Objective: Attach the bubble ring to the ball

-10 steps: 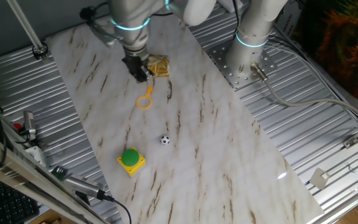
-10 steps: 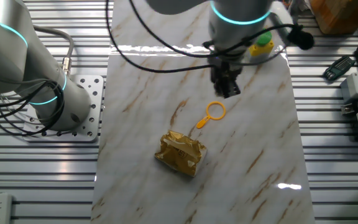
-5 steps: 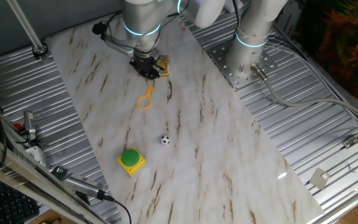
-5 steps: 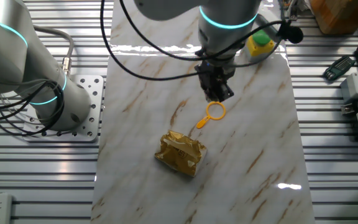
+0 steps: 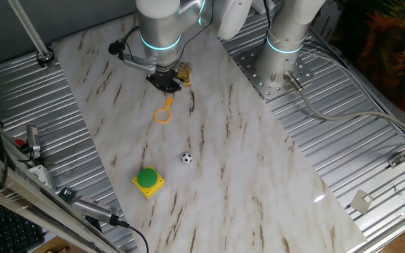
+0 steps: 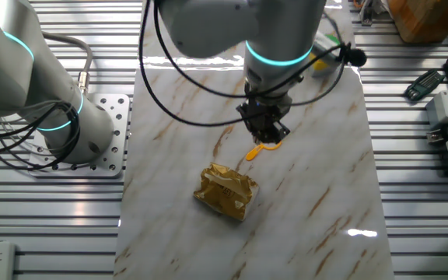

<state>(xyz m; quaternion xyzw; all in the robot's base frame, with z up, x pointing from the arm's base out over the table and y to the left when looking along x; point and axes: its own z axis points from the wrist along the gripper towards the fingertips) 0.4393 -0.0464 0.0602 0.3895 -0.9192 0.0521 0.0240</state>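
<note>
The bubble ring is an orange-yellow loop with a short handle, lying flat on the marble board. My gripper hangs just above the handle end, pointing down, its dark fingers slightly apart and nothing held between them. In the other fixed view the gripper covers most of the loop, and only the bubble ring's handle and a bit of rim show. The ball, tiny and black-and-white, rests nearer the front of the board, well apart from the ring. It is hidden in the other fixed view.
A crumpled golden wrapper lies close behind the gripper. A green button on a yellow base sits front left of the ball. The arm's white base stands on the ribbed metal table to the right.
The gripper has come down over the ring's handle end. Ring, ball, wrapper and button have not moved.
</note>
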